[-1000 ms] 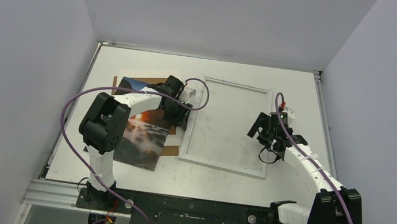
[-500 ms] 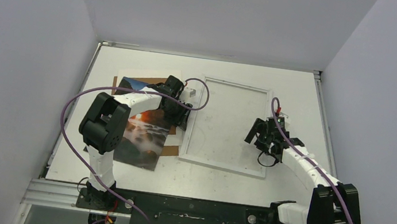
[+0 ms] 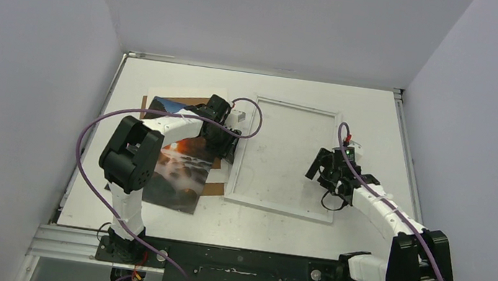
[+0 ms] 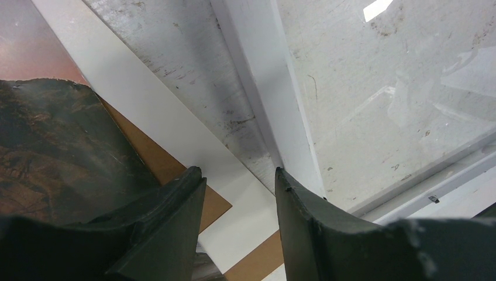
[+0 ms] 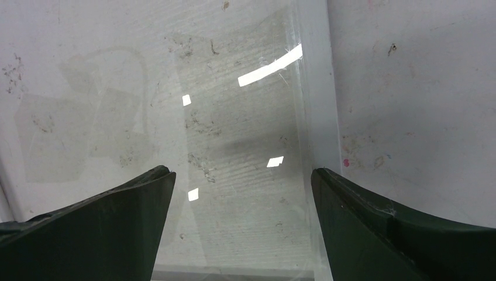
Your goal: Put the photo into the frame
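The photo [image 3: 181, 168], a sunset print, lies left of centre on a brown board [image 3: 215, 188]; its dark part lies flat in the left wrist view. The white frame [image 3: 235, 171] lies flat mid-table with its clear pane [image 3: 280, 159] facing up. My left gripper [image 3: 229, 151] is low between the photo's right edge and the frame's left rail [image 4: 263, 88]. It is open, with only a white sheet [image 4: 158, 117] and the brown board below its gap [image 4: 238, 170]. My right gripper [image 3: 319, 166] hovers open over the frame's right rail [image 5: 319, 88], holding nothing [image 5: 240, 175].
The white sheet [image 3: 172, 92] sticks out from under the brown board behind the photo. Grey walls close the table [image 3: 378, 128] in on three sides. The left arm's purple cable [image 3: 253, 115] loops over the frame's upper left corner.
My right gripper has shifted a little left and nearer, over the frame's right side. The left arm, photo and frame have not moved.
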`<action>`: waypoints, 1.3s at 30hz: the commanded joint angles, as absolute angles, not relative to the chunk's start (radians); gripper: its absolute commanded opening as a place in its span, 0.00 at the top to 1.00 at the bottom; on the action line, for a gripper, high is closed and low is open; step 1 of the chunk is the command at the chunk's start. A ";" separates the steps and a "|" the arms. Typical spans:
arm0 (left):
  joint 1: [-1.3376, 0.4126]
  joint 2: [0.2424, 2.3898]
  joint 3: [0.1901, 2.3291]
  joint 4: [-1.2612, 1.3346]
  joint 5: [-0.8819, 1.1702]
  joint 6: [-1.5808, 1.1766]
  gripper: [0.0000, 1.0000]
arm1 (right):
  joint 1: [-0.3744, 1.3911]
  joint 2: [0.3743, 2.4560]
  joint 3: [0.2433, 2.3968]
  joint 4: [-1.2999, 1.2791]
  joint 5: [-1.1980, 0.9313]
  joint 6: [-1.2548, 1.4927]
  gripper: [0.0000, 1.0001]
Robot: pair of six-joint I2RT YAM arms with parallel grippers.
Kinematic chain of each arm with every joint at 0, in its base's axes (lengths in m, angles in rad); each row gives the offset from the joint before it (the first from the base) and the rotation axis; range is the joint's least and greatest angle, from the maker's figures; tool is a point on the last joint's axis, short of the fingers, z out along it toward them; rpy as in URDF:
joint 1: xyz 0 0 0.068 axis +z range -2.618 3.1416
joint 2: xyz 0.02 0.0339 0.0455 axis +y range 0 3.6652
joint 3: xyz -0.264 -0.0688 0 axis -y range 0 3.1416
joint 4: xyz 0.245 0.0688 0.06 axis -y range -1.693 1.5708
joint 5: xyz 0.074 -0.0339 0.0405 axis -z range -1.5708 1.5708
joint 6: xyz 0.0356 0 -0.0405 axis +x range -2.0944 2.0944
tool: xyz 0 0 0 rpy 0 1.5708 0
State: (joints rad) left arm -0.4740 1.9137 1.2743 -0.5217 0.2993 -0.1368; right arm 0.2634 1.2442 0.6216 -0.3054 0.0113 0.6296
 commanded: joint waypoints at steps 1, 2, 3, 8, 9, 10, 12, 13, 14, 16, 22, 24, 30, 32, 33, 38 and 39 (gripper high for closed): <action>-0.479 1.922 1.291 -0.480 0.341 -0.149 0.54 | 0.295 1.272 0.592 -0.272 -0.056 0.687 0.11; -0.479 1.922 1.291 -0.480 0.342 -0.149 0.54 | 0.297 1.275 0.591 -0.268 -0.058 0.688 0.11; -0.479 1.922 1.292 -0.480 0.343 -0.148 0.54 | 0.300 1.277 0.589 -0.266 -0.058 0.691 0.11; -0.479 1.925 1.293 -0.479 0.345 -0.150 0.54 | 0.323 1.279 0.587 -0.262 -0.058 0.700 0.11; -0.479 1.926 1.291 -0.477 0.346 -0.150 0.54 | 0.328 1.279 0.588 -0.262 -0.057 0.702 0.11; -0.480 1.926 1.292 -0.476 0.347 -0.152 0.54 | 0.334 1.280 0.589 -0.261 -0.060 0.703 0.11; -0.481 1.928 1.291 -0.474 0.347 -0.153 0.54 | 0.347 1.283 0.594 -0.259 -0.062 0.704 0.11; -0.482 1.930 1.291 -0.474 0.347 -0.153 0.54 | 0.353 1.286 0.598 -0.260 -0.062 0.706 0.11; -0.483 1.931 1.291 -0.473 0.347 -0.154 0.54 | 0.358 1.287 0.601 -0.258 -0.066 0.707 0.11; -0.486 1.933 1.291 -0.472 0.347 -0.155 0.54 | 0.361 1.290 0.605 -0.253 -0.076 0.706 0.11; -0.488 1.933 1.300 -0.477 0.345 -0.154 0.54 | 0.361 1.293 0.628 -0.290 -0.039 0.691 0.11; -0.488 1.933 1.302 -0.481 0.342 -0.151 0.54 | 0.360 1.288 0.637 -0.298 -0.038 0.683 0.11; -0.483 1.929 1.304 -0.490 0.340 -0.145 0.54 | 0.359 1.260 0.722 -0.363 -0.034 0.646 0.10; -0.480 1.926 1.307 -0.494 0.344 -0.144 0.54 | 0.357 1.266 0.745 -0.386 -0.037 0.634 0.10; -0.479 1.925 1.308 -0.497 0.346 -0.144 0.54 | 0.357 1.273 0.748 -0.392 -0.042 0.629 0.10; -0.474 1.912 1.315 -0.504 0.362 -0.147 0.54 | 0.377 1.304 0.708 -0.351 -0.078 0.640 0.11; -0.473 1.909 1.316 -0.507 0.365 -0.147 0.54 | 0.384 1.308 0.695 -0.340 -0.084 0.647 0.11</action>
State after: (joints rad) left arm -0.4732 1.9167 1.2747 -0.5190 0.3073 -0.1444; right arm 0.3634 1.2903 0.7116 -0.3649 -0.0601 0.6464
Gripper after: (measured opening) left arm 0.457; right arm 0.892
